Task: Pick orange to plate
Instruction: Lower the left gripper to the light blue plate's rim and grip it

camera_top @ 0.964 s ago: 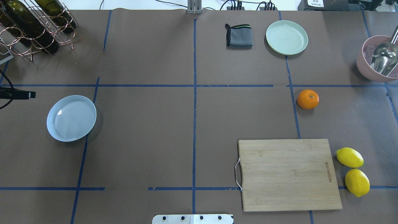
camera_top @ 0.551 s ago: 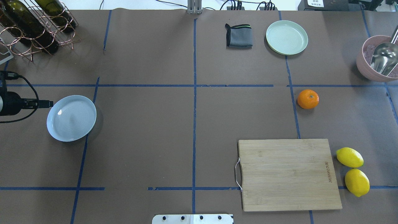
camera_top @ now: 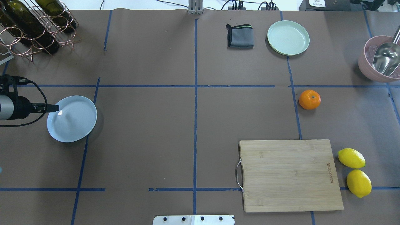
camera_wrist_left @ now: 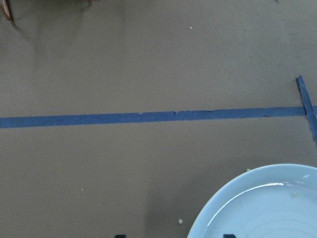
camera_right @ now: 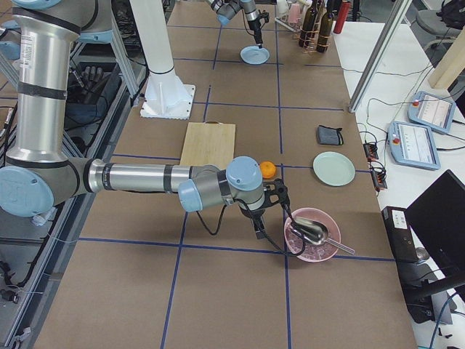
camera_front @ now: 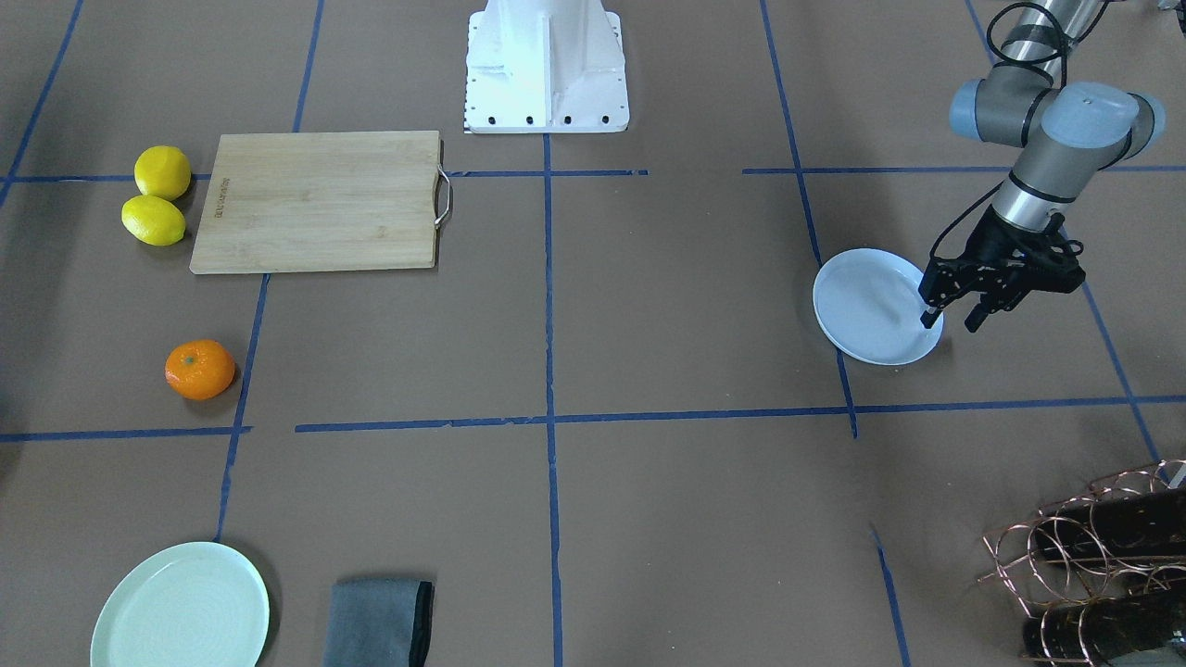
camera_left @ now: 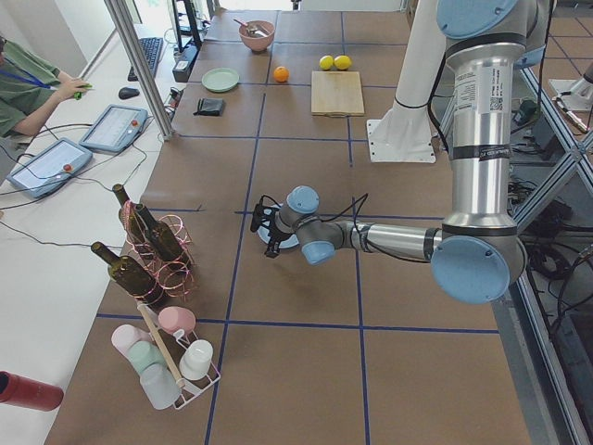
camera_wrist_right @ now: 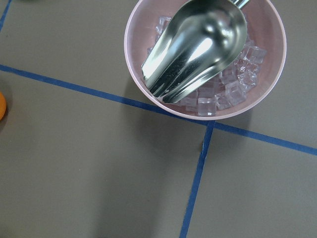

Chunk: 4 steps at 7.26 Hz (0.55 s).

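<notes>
**Left gripper open over the plate's rim; orange lies far off on the table**

The left gripper has its two black fingers apart and they hold nothing. It hangs at the plate, on the side of the plate nearest the table's left end. In the front-facing view one finger is over the rim and the other is outside it, over the table. Whether a finger touches the rim I cannot tell. The right gripper shows only in the side view, between the orange and the pink bowl, so I cannot tell if it is spread or closed.

The orange sits on the bare table in its right half, well apart from the plate, between the cutting board and the mint-green plate. It is round, with dimpled bright skin and a dark stem dot on top.

The plate is round, smooth and glossy, pale bluish white, with a raised rim. The table is covered with matte brown paper crossed by blue tape lines. The cutting board is light wood with a thin metal handle. The pink bowl holds clear ice cubes and a shiny metal scoop. Two yellow lemons lie just beside the board, toward the table's right end.
</notes>
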### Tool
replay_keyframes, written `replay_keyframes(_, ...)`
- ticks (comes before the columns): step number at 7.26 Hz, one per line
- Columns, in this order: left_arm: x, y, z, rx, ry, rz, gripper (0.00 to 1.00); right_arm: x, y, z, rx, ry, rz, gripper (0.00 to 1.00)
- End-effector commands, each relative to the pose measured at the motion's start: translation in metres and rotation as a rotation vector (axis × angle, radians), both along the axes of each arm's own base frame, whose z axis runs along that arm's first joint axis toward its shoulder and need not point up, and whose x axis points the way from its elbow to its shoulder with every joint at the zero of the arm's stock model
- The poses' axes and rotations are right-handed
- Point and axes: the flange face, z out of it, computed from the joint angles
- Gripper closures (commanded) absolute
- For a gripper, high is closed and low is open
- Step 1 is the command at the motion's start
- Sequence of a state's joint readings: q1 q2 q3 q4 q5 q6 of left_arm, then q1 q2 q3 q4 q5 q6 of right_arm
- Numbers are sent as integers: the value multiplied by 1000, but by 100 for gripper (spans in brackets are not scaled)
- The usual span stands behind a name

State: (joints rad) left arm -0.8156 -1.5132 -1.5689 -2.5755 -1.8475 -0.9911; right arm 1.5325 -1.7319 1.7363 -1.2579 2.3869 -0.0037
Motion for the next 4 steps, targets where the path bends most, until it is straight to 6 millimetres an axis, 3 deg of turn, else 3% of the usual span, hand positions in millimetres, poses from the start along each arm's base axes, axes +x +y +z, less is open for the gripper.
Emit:
replay_keyframes(1, 10, 5, 2, 6, -11, 8, 36, 0, 0, 1, -2, 0, 0, 0)
replay_keyframes(2, 14, 8, 3, 6, -13, 17, 38, 0, -1, 0, -5, -1, 4, 0)
replay_keyframes(3, 14, 8, 3, 5, -14, 17, 50, 0, -1, -1, -8, -2, 8, 0)
replay_keyframes(4, 14, 8, 3, 6, -13, 17, 83, 0, -1, 0, -9, -2, 8, 0)
